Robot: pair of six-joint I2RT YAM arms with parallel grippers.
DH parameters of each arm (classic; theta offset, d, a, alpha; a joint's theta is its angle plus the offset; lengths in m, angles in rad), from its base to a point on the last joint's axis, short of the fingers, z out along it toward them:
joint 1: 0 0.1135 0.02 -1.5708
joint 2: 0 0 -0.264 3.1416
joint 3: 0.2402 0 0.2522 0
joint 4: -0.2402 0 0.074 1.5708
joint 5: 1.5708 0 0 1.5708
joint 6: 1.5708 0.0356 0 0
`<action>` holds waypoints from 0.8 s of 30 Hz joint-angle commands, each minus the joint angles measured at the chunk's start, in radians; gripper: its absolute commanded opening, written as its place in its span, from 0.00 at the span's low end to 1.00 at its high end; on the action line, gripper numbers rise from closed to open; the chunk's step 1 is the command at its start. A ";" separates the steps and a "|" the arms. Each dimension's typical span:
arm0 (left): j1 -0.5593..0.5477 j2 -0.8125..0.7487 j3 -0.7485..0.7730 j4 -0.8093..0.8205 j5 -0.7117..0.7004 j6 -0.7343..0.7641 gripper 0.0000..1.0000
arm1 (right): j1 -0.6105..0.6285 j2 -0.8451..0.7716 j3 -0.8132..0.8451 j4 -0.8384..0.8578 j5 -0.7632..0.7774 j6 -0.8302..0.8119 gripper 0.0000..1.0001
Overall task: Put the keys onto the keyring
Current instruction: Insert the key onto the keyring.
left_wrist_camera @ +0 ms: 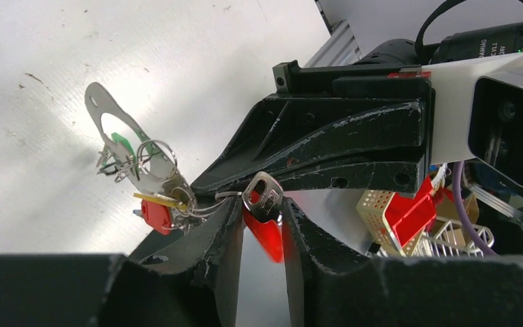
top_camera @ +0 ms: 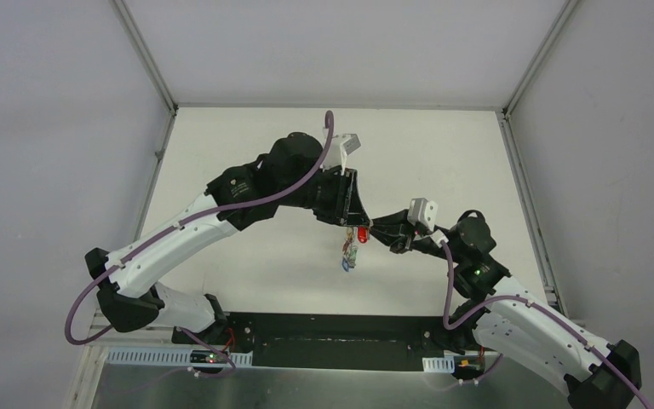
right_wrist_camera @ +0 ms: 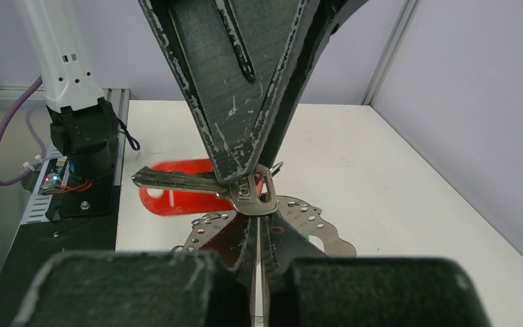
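Note:
A silver key [left_wrist_camera: 264, 194] with a red plastic part sits between the fingertips of my left gripper [left_wrist_camera: 262, 204], which is slightly open. In the right wrist view this key [right_wrist_camera: 177, 180] lies level, its head at my right gripper [right_wrist_camera: 259, 221]. That gripper is shut, and a thin wire ring [left_wrist_camera: 223, 195] runs from its tips to the key. The keyring [left_wrist_camera: 102, 116], a flat grey loop, hangs left of both grippers with small rings, a red-headed key [left_wrist_camera: 155, 212] and a green one [left_wrist_camera: 122, 143]. From above, the left gripper [top_camera: 353, 223] and right gripper [top_camera: 379, 232] meet over the table's middle.
The white table [top_camera: 247, 256] is fenced by metal rails [top_camera: 524, 187] at the sides and back. A perforated basket with red parts [left_wrist_camera: 402, 211] stands beyond the table edge. The left arm's base [right_wrist_camera: 82, 136] stands at the near edge.

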 commanded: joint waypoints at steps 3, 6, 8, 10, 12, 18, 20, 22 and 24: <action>-0.010 -0.009 0.028 0.102 0.032 0.057 0.36 | 0.000 -0.002 0.064 0.073 -0.033 0.014 0.00; -0.010 -0.047 0.038 0.107 -0.023 0.105 0.44 | 0.001 -0.006 0.063 0.074 -0.054 0.028 0.00; -0.010 -0.070 0.052 0.111 -0.052 0.154 0.52 | 0.000 -0.011 0.059 0.082 -0.065 0.044 0.00; -0.011 -0.084 0.068 0.113 -0.074 0.195 0.62 | 0.000 -0.018 0.052 0.097 -0.069 0.066 0.00; -0.010 -0.095 0.080 0.114 -0.098 0.234 0.65 | 0.000 -0.027 0.045 0.110 -0.068 0.089 0.00; -0.010 -0.122 0.083 0.106 -0.177 0.327 0.72 | 0.000 -0.057 0.031 0.143 -0.062 0.182 0.00; -0.011 -0.134 0.071 0.098 -0.197 0.366 0.70 | 0.000 -0.065 0.017 0.187 -0.073 0.215 0.00; -0.011 -0.154 0.046 0.096 -0.207 0.420 0.68 | 0.000 -0.068 0.003 0.222 -0.123 0.215 0.00; -0.011 -0.180 0.014 0.096 -0.204 0.477 0.66 | 0.000 -0.073 -0.004 0.236 -0.172 0.179 0.00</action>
